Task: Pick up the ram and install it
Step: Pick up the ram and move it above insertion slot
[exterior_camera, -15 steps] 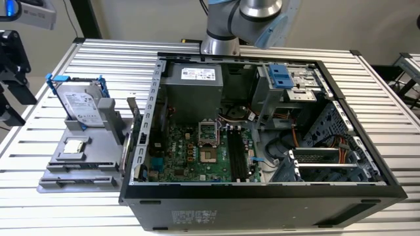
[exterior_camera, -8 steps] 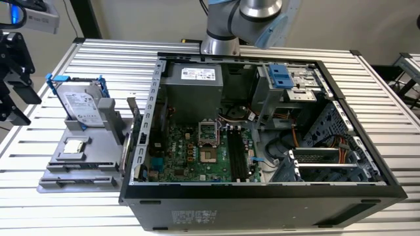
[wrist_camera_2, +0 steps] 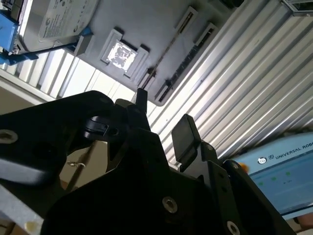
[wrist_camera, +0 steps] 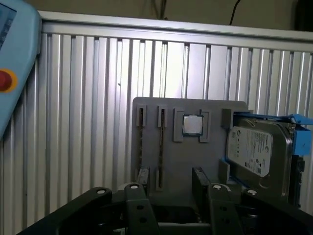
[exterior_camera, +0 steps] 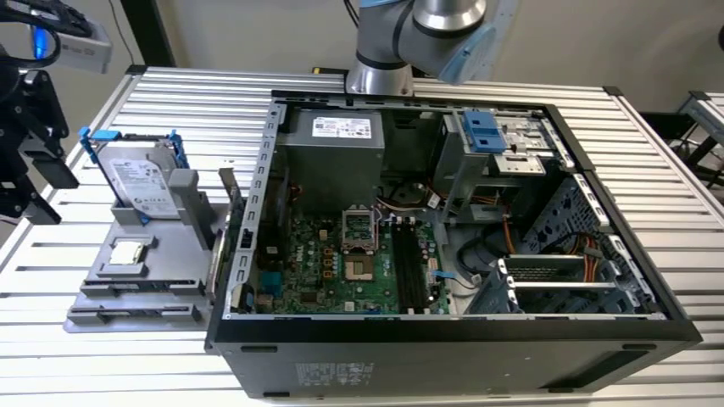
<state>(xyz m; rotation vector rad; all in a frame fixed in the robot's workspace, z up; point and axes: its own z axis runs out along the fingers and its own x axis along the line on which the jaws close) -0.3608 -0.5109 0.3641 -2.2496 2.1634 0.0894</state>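
Progress: early. By my reading, neither the pickup nor the install had been done.
Gripper [wrist_camera: 171, 175]: hung above the grey tray [wrist_camera: 178, 152], over the end that carried the two narrow slots. Its fingers [wrist_camera: 143, 177] were apart, with nothing between them, and touched nothing.
Ram [wrist_camera: 160, 147]: most likely the thin dark edge standing in the tray slot nearer the chip. The slot just beside it showed a similar line, so I could not be sure which one held it.
Other parts on the tray: the chip [wrist_camera: 192, 125] lay flat in its pocket, between the slots and the drive [wrist_camera: 254, 156]. The drive sat propped up in blue rails.
Case [exterior_camera: 453, 339]: lay on its side with the panel off, just beside the tray on the exterior view's right.
Board [exterior_camera: 328, 271]: lay at the bottom of the case. Its sockets [exterior_camera: 409, 267] looked dark and, as far as I could tell, unfilled.
Left to do: the whole job, meaning the grasp, the carry to the case and the seating in a socket.
Surface: a table [exterior_camera: 169, 93] of ribbed aluminium slats, bright with glare. The tray and the case both rested on it.
Room: a pale wall stood behind the table. The arm's base [exterior_camera: 379, 76] stood at the table's far edge, behind the case. A light-blue pendant [wrist_camera: 12, 63] with a red button sat near the table. A second slatted bench [exterior_camera: 707, 110] showed at the exterior view's right edge.
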